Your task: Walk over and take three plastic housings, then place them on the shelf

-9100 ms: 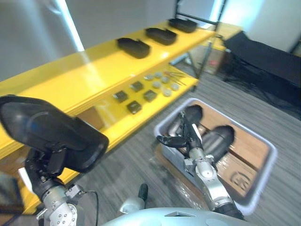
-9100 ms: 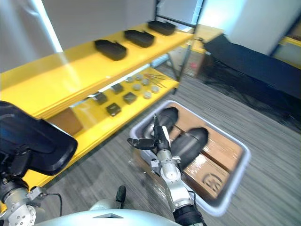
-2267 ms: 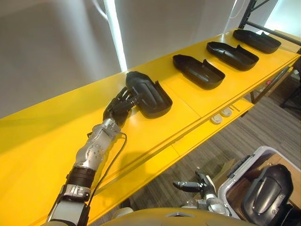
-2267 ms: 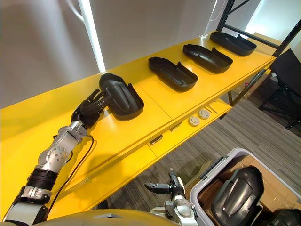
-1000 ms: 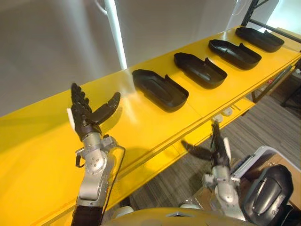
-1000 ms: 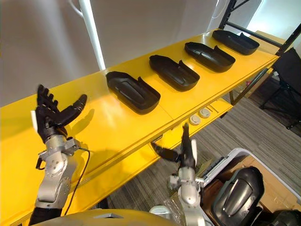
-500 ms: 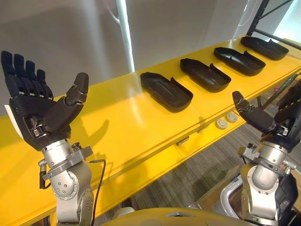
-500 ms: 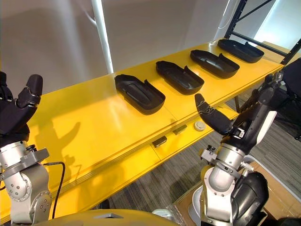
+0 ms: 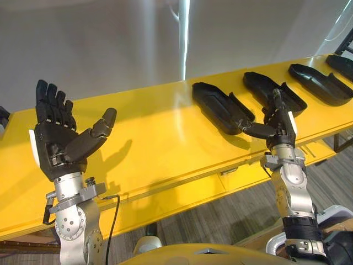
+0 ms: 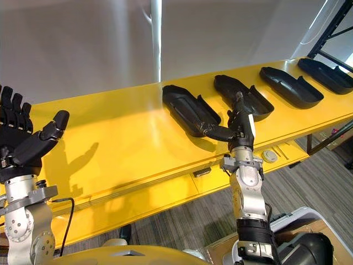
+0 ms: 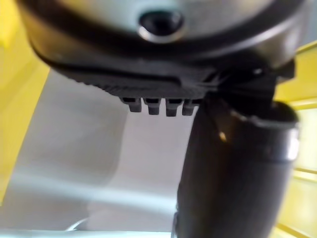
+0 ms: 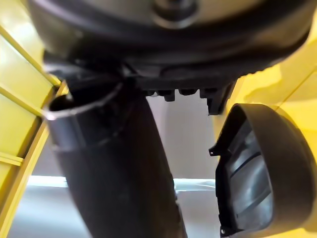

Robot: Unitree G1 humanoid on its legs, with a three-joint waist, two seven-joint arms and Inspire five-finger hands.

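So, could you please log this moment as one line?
left hand: open, empty | right hand: open, empty | housings: in a row on shelf

Silver-grey arms; dark left hand and right hand, perhaps white-edged.

I see the yellow shelf through the two head eyes, which look down and forward onto it from above and stand well back, one set slightly to the side of the other. They share nearly everything: the shelf top, the row of black housings, the left hand at the near left and the right hand right of centre. Each wrist camera sits very close behind its own hand and faces along it. The left looks past the thumb to a grey wall, the right to a housing just beside it.
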